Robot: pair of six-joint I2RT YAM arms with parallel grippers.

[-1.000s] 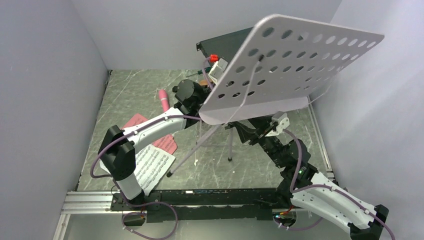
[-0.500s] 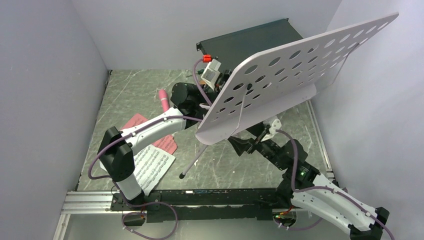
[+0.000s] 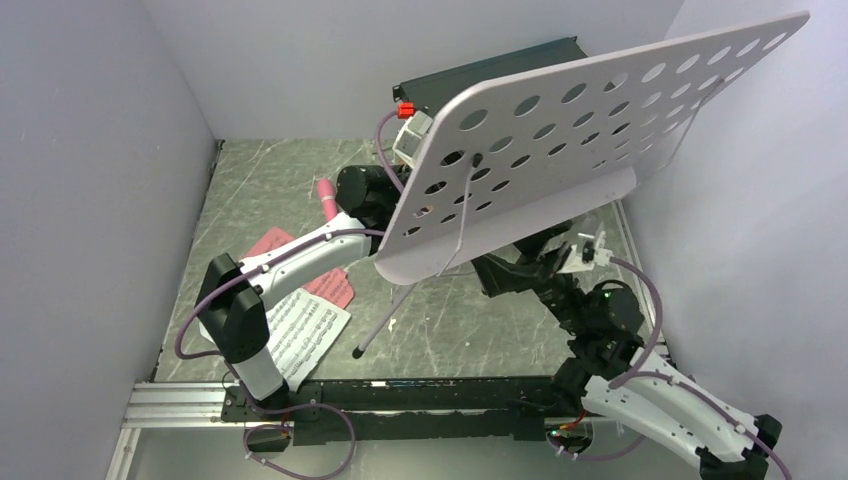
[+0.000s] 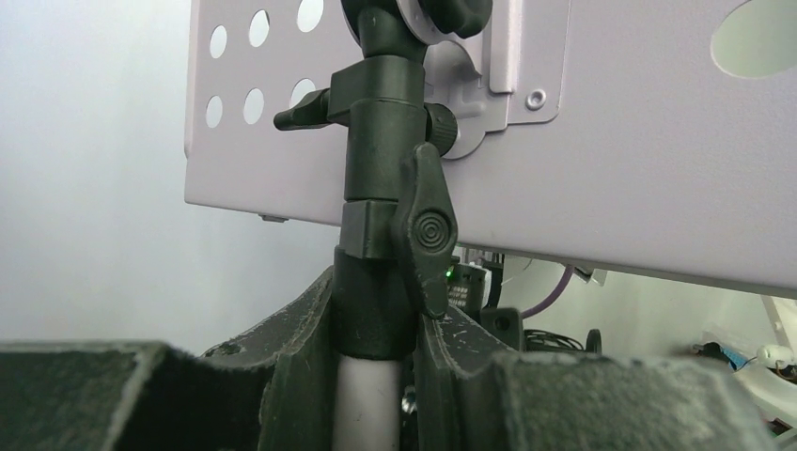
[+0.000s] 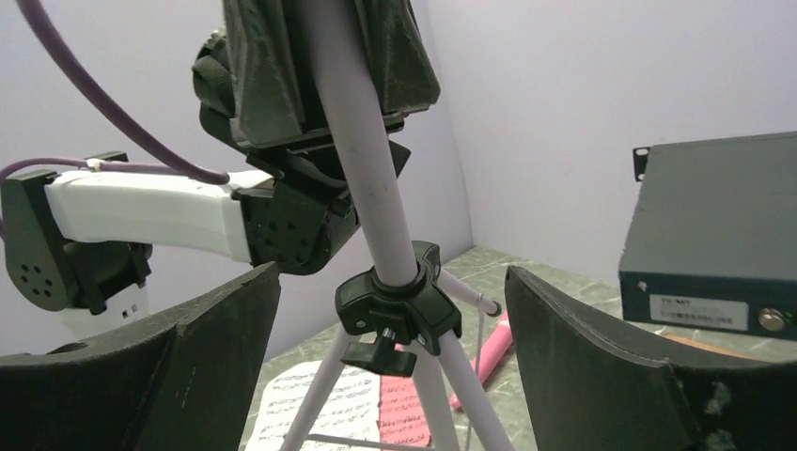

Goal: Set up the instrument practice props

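Note:
The pale lavender perforated desk (image 3: pixel 590 130) sits tilted on top of the silver tripod's pole (image 4: pixel 371 395). My left gripper (image 4: pixel 374 319) is shut on that pole just below the black clamp collar (image 4: pixel 381 216); in the top view the desk hides it. My right gripper (image 5: pixel 395 319) is open, and the black leg hub (image 5: pixel 399 305) stands between its fingers untouched. The tripod legs (image 3: pixel 400 305) hang above the floor. The pink microphone (image 3: pixel 326 198) and the white (image 3: pixel 310 330) and pink music sheets (image 3: pixel 270 243) lie at the left. The black mic stand is out of view.
A dark flat rack-mount box (image 3: pixel 480 80) stands against the back wall, partly behind the desk, and shows at the right in the right wrist view (image 5: pixel 714 244). Grey walls close in on three sides. A metal rail (image 3: pixel 180 400) runs along the near edge.
The desk has risen slightly and turned, uncovering more of the dark box. The stand has tilted, and its leg tip has shifted slightly right. My right wrist has moved right and turned.

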